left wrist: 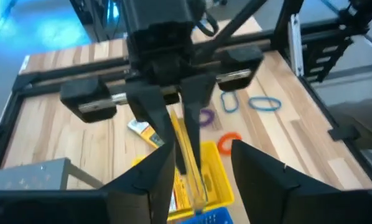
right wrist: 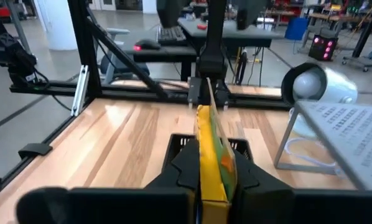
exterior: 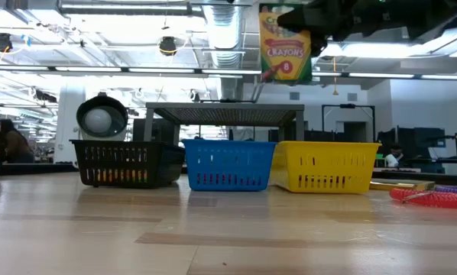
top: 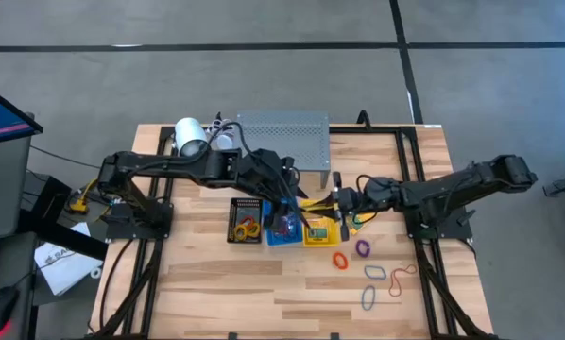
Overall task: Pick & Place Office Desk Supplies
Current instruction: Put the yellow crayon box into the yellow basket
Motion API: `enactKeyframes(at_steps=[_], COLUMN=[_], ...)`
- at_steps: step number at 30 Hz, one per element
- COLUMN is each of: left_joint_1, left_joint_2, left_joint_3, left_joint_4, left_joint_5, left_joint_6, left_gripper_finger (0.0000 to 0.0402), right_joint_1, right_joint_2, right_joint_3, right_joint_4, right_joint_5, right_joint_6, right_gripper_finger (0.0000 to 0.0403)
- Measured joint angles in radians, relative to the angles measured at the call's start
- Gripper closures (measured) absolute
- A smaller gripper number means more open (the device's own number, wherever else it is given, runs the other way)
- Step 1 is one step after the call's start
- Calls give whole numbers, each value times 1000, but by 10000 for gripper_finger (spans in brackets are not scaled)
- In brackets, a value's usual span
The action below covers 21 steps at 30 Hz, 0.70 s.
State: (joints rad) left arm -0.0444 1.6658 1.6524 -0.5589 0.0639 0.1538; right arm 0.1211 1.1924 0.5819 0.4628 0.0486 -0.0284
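A yellow-and-green crayon box (exterior: 286,42) hangs in the air above the yellow basket (exterior: 325,166). My right gripper (right wrist: 214,180) comes in from the table's right and is shut on it. Facing it from the left, my left gripper (left wrist: 204,180) stands open, one finger on either side of the box's other end (right wrist: 208,93); whether they touch it I cannot tell. Rubber bands lie on the wood to the right: orange (top: 340,259), purple (top: 363,248) and blue (top: 374,273). More bands lie in the black basket (top: 245,225). My right gripper pinches the crayon box's two broad faces (right wrist: 216,163) between its two fingers, at the box's right end. The fingers lie about level and come from the table's right. The box stands on edge, its printed face toward the near edge, lifted clear above the yellow basket.
Black (exterior: 121,164), blue (exterior: 228,166) and yellow baskets stand in a row at mid table. Behind them are the grey perforated shelf (top: 282,140) and a white cylinder (top: 190,137). Another crayon box (left wrist: 142,130) lies on the wood near the yellow basket.
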Motion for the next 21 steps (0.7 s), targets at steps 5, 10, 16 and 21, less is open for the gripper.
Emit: enactKeyframes(at_steps=[5, 10, 16, 21], left_joint_1=[0, 0, -5, -21], left_joint_2=[-65, -213, -414, -522], left_joint_3=[-101, -350, -670, -851], left_joint_4=[68, 304, 645, 856], left_joint_5=[41, 42, 80, 85], left_joint_6=[-2, -51, -108, -180], left_gripper_finger=[237, 240, 245, 245], right_joint_1=[-22, -46, -21, -24], right_joint_2=[-109, -217, -232, -171], right_joint_3=[-7, -101, -196, -238], right_joint_4=[-114, -114, -10, 81], right_joint_5=[0, 0, 0, 2], right_joint_6=[-6, 7, -95, -129], right_gripper_finger=[370, 381, 371, 369])
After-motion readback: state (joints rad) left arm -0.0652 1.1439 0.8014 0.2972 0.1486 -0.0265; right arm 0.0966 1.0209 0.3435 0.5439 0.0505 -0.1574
